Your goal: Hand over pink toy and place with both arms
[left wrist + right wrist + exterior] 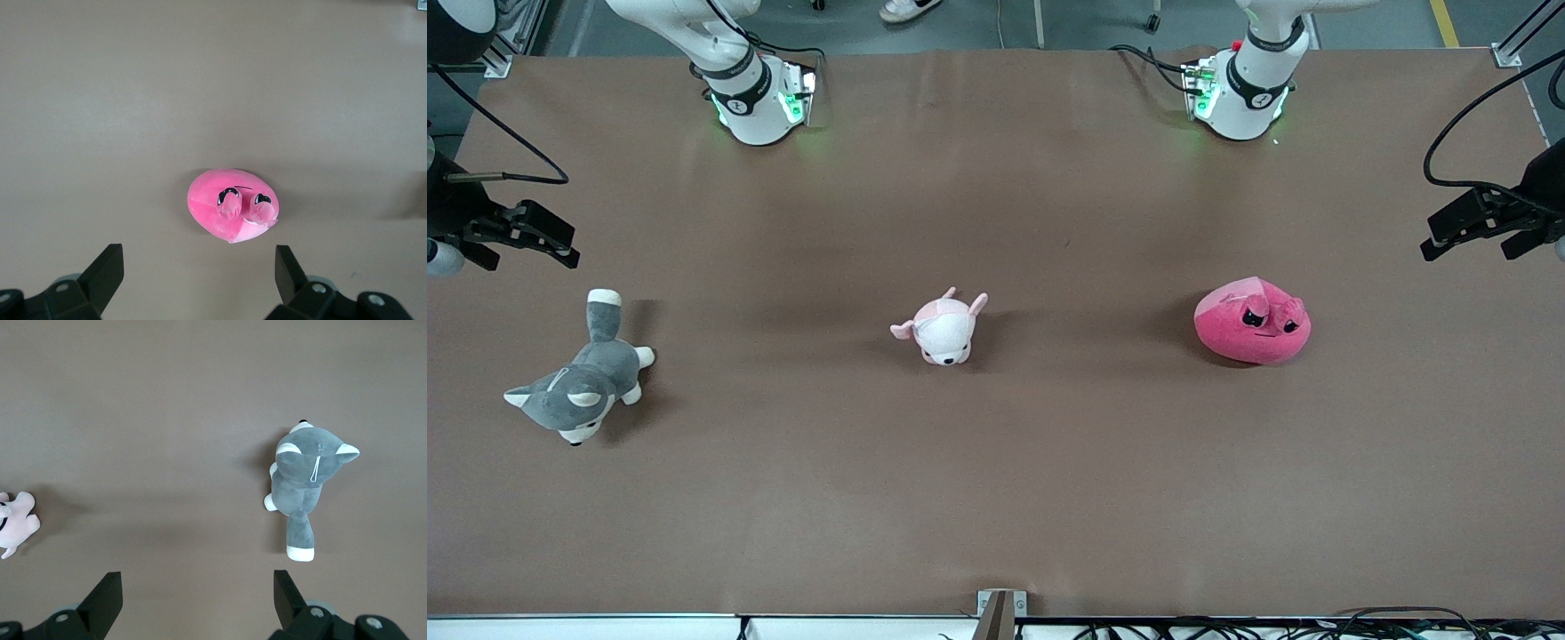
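The hot-pink blob plush, the pink toy [1252,322], lies on the brown table toward the left arm's end. It also shows in the left wrist view [230,205], just ahead of the open fingers. My left gripper [1465,253] hangs open and empty over the table's edge at that end, apart from the toy; its own view [199,267] shows bare table between the jaws. My right gripper [574,250] hangs open and empty over the right arm's end of the table, and its wrist view [198,590] shows nothing between the jaws.
A small pale pink-and-white plush [943,329] lies mid-table and shows at the edge of the right wrist view [17,520]. A grey-and-white husky plush [583,387] lies toward the right arm's end, also in the right wrist view [307,477]. The brown table [996,178] spans the view.
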{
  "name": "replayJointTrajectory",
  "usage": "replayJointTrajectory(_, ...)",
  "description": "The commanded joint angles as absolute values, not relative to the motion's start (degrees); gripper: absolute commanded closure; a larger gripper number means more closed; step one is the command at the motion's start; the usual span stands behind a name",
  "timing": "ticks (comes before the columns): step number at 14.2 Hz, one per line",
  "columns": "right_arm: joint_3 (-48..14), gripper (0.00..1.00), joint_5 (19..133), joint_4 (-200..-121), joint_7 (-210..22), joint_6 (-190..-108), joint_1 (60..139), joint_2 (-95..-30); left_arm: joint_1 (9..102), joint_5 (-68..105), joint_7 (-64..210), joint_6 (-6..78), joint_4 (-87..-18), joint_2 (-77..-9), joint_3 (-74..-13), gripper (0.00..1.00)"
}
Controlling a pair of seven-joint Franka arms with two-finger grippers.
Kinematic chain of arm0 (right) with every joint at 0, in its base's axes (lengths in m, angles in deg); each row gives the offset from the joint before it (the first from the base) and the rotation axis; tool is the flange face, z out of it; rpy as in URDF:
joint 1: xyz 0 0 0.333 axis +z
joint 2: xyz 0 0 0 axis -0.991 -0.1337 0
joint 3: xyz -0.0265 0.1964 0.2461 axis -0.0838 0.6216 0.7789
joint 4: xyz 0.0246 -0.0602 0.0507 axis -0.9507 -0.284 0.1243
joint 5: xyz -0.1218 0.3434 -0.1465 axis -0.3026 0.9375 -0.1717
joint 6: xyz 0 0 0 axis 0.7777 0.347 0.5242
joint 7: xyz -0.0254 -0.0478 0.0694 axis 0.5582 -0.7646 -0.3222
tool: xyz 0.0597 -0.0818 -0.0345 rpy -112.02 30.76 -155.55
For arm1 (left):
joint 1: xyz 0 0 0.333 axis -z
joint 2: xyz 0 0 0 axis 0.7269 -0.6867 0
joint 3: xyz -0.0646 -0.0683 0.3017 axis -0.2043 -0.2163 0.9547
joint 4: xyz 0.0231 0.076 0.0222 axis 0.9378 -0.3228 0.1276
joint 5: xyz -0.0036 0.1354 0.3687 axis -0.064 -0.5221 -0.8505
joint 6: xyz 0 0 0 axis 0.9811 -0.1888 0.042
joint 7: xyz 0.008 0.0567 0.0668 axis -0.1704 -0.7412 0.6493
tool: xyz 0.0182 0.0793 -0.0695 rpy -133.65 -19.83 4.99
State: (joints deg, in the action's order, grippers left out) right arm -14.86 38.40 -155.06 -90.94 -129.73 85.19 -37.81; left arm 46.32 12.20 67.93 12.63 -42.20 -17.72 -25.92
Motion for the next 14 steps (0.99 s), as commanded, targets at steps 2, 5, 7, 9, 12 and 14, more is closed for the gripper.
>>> replayJointTrajectory(2,-14.9,0.0,37.0,-156.8,-90.7,-132.2,85.4,-36.3,45.8,11.8,67.2,12.0,-41.4,-18.3,-25.8,0.0)
replayJointTrajectory(5,-15.1,0.0,37.0,-156.9,-90.7,-132.9,84.8,-37.0,44.7,12.3,67.5,12.0,-41.5,-18.5,-25.9,0.0)
replayJointTrajectory(7,-15.1,0.0,36.7,-156.8,-90.8,-133.2,85.0,-37.0,45.1,12.4,67.6,11.8,-41.6,-19.3,-26.4,0.0)
replayJointTrajectory(9,-15.0,0.0,35.3,-156.7,-90.6,-133.4,85.2,-37.0,45.7,12.5,67.7,10.2,-42.3,-20.6,-26.5,0.0)
replayJointTrajectory(12,-15.1,0.0,35.6,-156.8,-90.3,-133.6,84.7,-37.1,47.2,12.5,68.1,10.2,-45.1,-23.7,-26.5,0.0)
replayJointTrajectory(14,-15.4,0.0,37.1,-156.8,-90.0,-133.6,83.7,-37.3,47.2,13.0,68.6,10.5,-45.8,-27.0,-27.1,0.0)
